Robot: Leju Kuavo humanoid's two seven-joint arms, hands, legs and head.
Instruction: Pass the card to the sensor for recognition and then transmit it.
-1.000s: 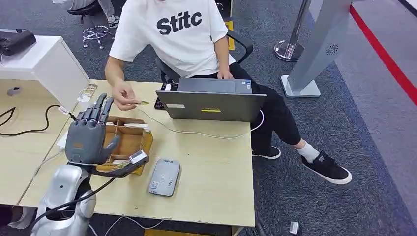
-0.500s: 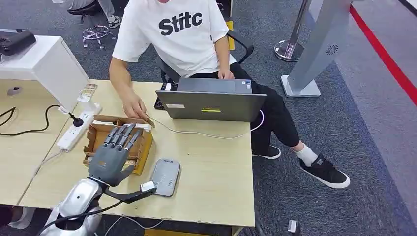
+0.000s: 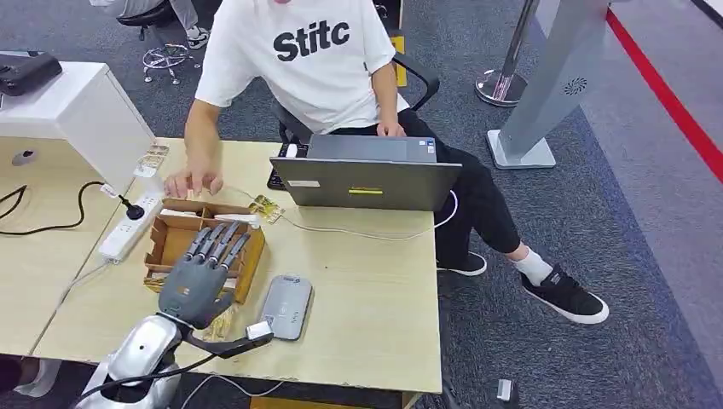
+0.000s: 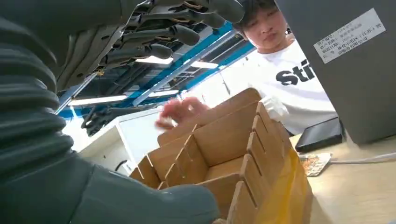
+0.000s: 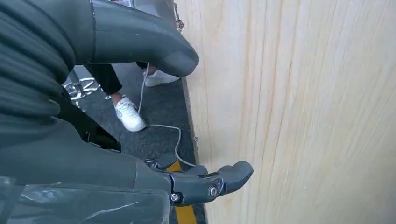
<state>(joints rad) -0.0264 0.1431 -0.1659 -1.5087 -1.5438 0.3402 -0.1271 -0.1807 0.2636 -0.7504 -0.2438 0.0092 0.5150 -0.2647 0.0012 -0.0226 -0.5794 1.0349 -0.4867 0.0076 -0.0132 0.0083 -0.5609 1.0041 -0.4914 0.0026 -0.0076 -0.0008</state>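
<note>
A small patterned card (image 3: 267, 208) lies flat on the wooden table (image 3: 367, 290) between the cardboard divider box (image 3: 175, 236) and the laptop; in the left wrist view the card (image 4: 315, 163) sits just beyond the box (image 4: 233, 140). The grey sensor pad (image 3: 285, 307) lies right of the box, near the table's front. My left hand (image 3: 205, 274) hovers over the box's near right corner, fingers (image 4: 187, 21) stretched out and apart, holding nothing. My right hand (image 5: 70, 140) hangs beside the table's near right corner, thumb and fingers apart, with nothing in it.
A seated person in a white shirt (image 3: 298, 60) reaches a hand (image 3: 192, 181) to the table just behind the box. An open grey laptop (image 3: 367, 181) stands behind the card. A white power strip (image 3: 132, 223) and cables lie left of the box.
The person laid the card on the table beside the box and drew the hand away to the left. My left hand came down from a raised pose to just above the box.
</note>
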